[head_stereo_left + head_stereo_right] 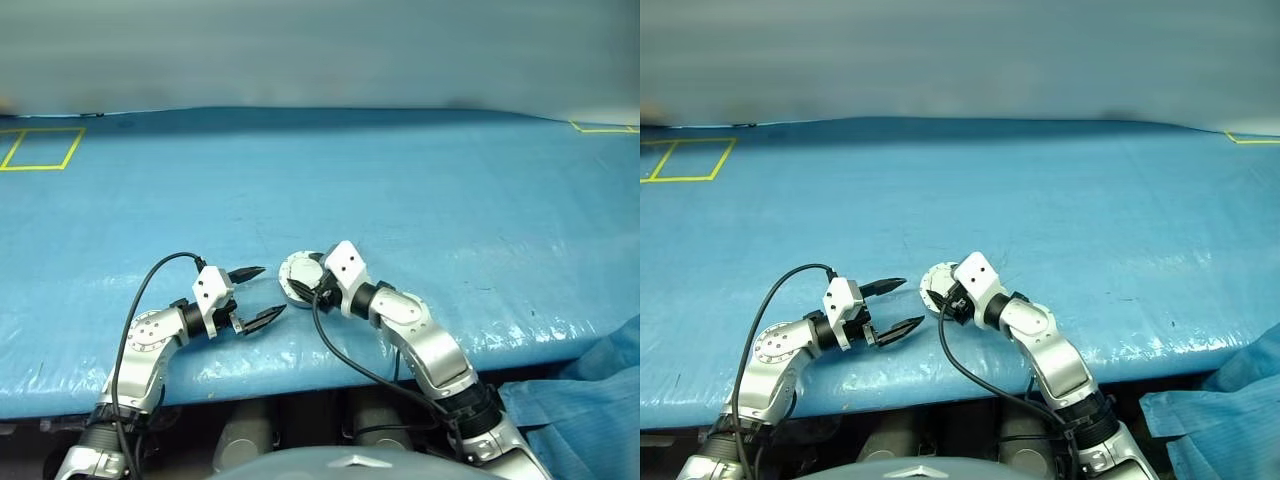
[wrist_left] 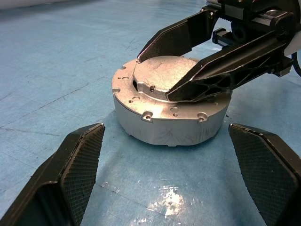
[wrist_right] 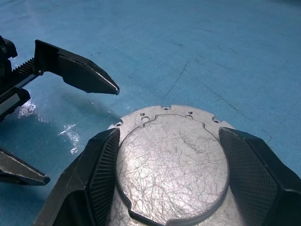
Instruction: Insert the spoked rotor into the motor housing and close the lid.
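The motor housing [image 2: 164, 125], a round grey metal cup, stands on the blue table near its front edge. The lid [image 3: 171, 162] lies flat on top of it, plain light grey face up, with a raised round centre and small screw holes along the rim. My right gripper [image 2: 154, 77] reaches in from the right, and its two black fingers are shut on the raised centre of the lid. My left gripper [image 1: 273, 290] stands open just left of the housing, its fingers apart from it and pointing at it. The spoked rotor is hidden.
A blue sheet [image 1: 400, 200] covers the whole table. A yellow tape rectangle [image 1: 40, 148] marks the far left and a yellow corner [image 1: 605, 127] the far right. Blue cloth [image 1: 590, 390] hangs below the table's front edge at the right.
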